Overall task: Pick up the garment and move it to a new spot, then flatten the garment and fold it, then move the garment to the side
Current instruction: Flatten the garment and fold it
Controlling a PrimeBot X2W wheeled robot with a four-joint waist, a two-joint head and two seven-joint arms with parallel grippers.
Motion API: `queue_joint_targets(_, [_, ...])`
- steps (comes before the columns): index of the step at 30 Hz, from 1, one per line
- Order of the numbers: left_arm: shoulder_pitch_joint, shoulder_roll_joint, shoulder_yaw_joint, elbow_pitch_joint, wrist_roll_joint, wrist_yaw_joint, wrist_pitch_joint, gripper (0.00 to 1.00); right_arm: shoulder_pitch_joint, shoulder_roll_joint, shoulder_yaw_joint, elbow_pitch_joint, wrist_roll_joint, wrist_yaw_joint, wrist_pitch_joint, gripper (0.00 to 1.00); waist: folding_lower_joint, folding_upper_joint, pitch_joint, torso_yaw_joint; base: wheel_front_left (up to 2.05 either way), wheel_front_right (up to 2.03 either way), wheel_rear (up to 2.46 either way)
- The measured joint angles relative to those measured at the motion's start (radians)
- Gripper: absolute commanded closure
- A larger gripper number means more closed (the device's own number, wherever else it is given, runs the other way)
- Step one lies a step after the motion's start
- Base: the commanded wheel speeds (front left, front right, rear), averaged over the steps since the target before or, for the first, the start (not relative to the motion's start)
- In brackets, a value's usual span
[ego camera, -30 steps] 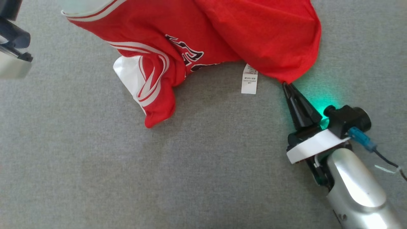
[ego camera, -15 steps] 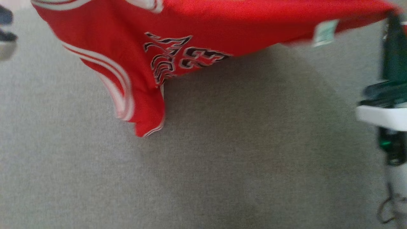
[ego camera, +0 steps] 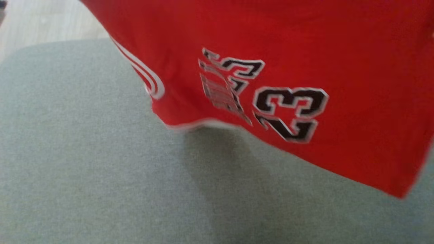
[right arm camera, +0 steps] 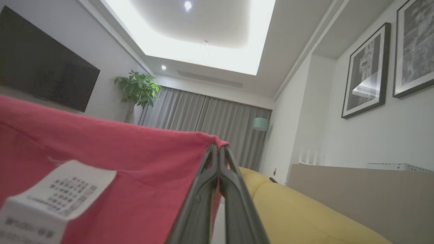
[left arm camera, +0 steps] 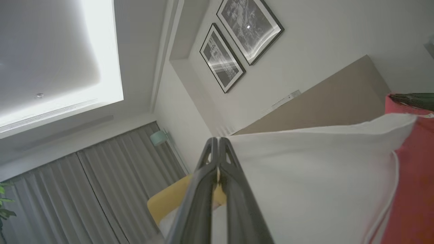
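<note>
Left gripper (left arm camera: pixel 217 140) and right gripper (right arm camera: pixel 217 147) each clamp the garment (ego camera: pixel 356 67) at its top edge. You have it hanging between them, long axis left-to-right.

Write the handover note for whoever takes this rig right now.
Left gripper: shut on a white part of the garment.
Right gripper: shut on its red edge, near the care label.
Garment: lifted, stretched between both grippers, hanging over the grey surface.
Done: pickup.
Left: lay it at a new spot, flatten, fold, move it aside.
</note>
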Motion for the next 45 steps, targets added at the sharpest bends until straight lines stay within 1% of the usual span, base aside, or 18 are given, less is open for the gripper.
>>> queue_joint_targets(5, [-0.072,-0.076,-0.03,0.127,-0.004,-0.032,0.064,1.0,-0.165,-0.038,0.146,0.126,0.048,0.0,0.067,1.0,0.0002,0.0,0.063,-0.003,0.0,0.0,0.0])
queue_joint_targets(7, [-0.114,-0.105,-0.033,0.191,-0.001,-0.037,0.076,1.0,-0.248,-0.047,0.191,0.184,0.062,0.0,0.076,1.0,0.0002,0.0,0.101,-0.004,0.0,0.0,0.0])
queue_joint_targets(9, [-0.174,-0.141,-0.033,0.252,0.026,-0.045,0.075,1.0,-0.341,-0.056,0.229,0.236,0.072,0.0,0.075,1.0,0.0003,0.0,0.146,-0.004,0.0,0.0,0.0])
queue_joint_targets(12, [-0.279,-0.192,-0.03,0.343,0.089,-0.046,0.049,1.0,-0.482,-0.074,0.258,0.313,0.068,0.0,0.045,1.0,0.0005,-0.0001,0.216,-0.005,0.0,0.0,0.0])
queue_joint_targets(13, [-0.279,-0.192,-0.03,0.343,0.089,-0.046,0.049,1.0,-0.482,-0.074,0.258,0.313,0.068,0.0,0.045,1.0,0.0005,-0.0001,0.216,-0.005,0.0,0.0,0.0])
queue_joint_targets(16, [-0.381,-0.236,-0.008,0.406,0.147,-0.044,-0.005,1.0,-0.605,-0.087,0.26,0.371,0.05,0.0,-0.006,1.0,0.0005,-0.0001,0.284,-0.005,0.0,0.0,0.0])
queue_joint_targets(18, [-0.427,-0.254,0.013,0.425,0.165,-0.044,-0.03,1.0,-0.669,-0.096,0.267,0.403,0.041,0.0,-0.036,1.0,0.0006,-0.0001,0.324,-0.005,0.0,0.0,0.0])
queue_joint_targets(20, [-0.439,-0.258,0.016,0.425,0.168,-0.046,-0.042,1.0,-0.705,-0.105,0.286,0.428,0.039,0.0,-0.052,1.0,0.0005,-0.0001,0.358,-0.006,0.0,0.0,0.0])
queue_joint_targets(23, [-0.405,-0.242,0.01,0.388,0.17,-0.054,-0.051,1.0,-0.707,-0.111,0.33,0.455,0.039,0.0,-0.07,1.0,0.0005,-0.0001,0.395,-0.006,0.0,0.0,0.0])
queue_joint_targets(26, [-0.299,-0.196,0.004,0.301,0.17,-0.054,-0.053,1.0,-0.66,-0.111,0.371,0.474,0.059,0.0,-0.081,1.0,0.0004,-0.0001,0.414,-0.004,0.0,0.0,0.0])
queue_joint_targets(29, [-0.143,-0.139,0.004,0.194,0.17,-0.051,-0.053,1.0,-0.58,-0.111,0.38,0.492,0.095,0.0,-0.088,1.0,0.0002,-0.0001,0.415,0.001,0.0,0.0,0.0])
queue_joint_targets(32, [0.04,-0.094,0.014,0.082,0.17,0.0,-0.053,1.0,-0.48,-0.111,0.372,0.495,0.132,0.0,-0.091,1.0,0.0001,-0.0001,0.396,0.003,0.0,0.0,0.0])
queue_joint_targets(36, [0.314,-0.049,0.039,-0.039,0.157,0.064,-0.053,1.0,-0.302,-0.111,0.314,0.439,0.167,0.0,-0.092,1.0,0.0,-0.0001,0.353,0.006,0.0,0.0,0.0])
queue_joint_targets(40, [0.604,-0.036,0.045,-0.115,0.13,0.112,-0.053,1.0,-0.046,-0.111,0.285,0.372,0.197,0.0,-0.095,1.0,-0.0002,0.0,0.295,0.009,0.0,0.0,0.0])
queue_joint_targets(43, [0.797,-0.046,0.049,-0.153,0.107,0.127,-0.052,1.0,0.147,-0.11,0.267,0.332,0.224,0.0,-0.095,1.0,-0.0004,0.0,0.253,0.01,0.0,0.0,0.0])
queue_joint_targets(45, [0.902,-0.058,0.059,-0.171,0.097,0.131,-0.052,1.0,0.25,-0.109,0.247,0.303,0.237,0.0,-0.095,1.0,-0.0004,0.0,0.23,0.01,0.0,0.0,0.0])
